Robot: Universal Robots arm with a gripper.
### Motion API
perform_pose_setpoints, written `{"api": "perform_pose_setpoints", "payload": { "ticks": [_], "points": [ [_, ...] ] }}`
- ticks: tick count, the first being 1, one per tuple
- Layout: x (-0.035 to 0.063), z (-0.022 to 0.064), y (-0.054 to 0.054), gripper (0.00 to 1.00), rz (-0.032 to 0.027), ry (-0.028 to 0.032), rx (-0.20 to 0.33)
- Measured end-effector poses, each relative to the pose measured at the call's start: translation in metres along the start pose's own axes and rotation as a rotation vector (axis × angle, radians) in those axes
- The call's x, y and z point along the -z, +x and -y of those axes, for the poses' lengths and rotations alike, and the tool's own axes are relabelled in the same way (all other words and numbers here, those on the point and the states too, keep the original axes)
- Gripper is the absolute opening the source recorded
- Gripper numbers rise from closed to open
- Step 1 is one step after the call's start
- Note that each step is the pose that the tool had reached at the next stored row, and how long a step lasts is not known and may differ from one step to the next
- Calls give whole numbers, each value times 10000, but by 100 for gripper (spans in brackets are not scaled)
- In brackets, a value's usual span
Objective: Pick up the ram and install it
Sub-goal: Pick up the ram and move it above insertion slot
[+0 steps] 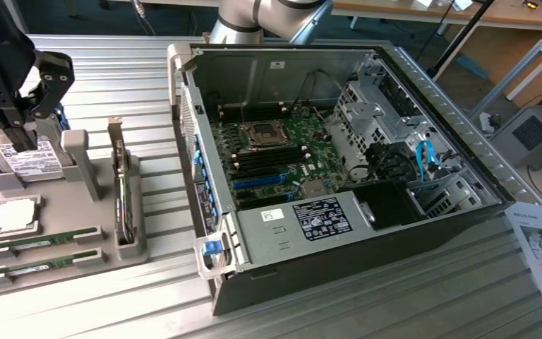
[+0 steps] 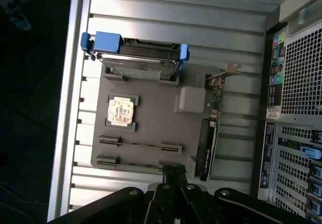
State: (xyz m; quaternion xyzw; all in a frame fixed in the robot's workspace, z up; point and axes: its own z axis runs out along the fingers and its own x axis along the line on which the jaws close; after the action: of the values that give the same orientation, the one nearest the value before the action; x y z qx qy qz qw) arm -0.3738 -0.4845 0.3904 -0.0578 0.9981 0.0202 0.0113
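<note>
Ribbed metal table [image 1: 130, 70] bears grey moulded tray [image 1: 73, 212] holding slim green ram [image 1: 37, 242].

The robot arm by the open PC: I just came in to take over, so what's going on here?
The arm's pincer is shut and holds nothing, hovering above the grey tray beside the open computer case. Both ram sticks sit in their tray holders, near the processor chip, so no ram has been picked up or installed yet.
</note>
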Motion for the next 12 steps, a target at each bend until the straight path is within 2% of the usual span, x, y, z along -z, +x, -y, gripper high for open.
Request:
{"api": "perform_pose_setpoints", "payload": {
  "ticks": [2, 12],
  "points": [
    [-1, 0, 0, 11, -17, -12, 449],
    [-1, 0, 0, 11, -70, -44, 1788]
  ]
}}
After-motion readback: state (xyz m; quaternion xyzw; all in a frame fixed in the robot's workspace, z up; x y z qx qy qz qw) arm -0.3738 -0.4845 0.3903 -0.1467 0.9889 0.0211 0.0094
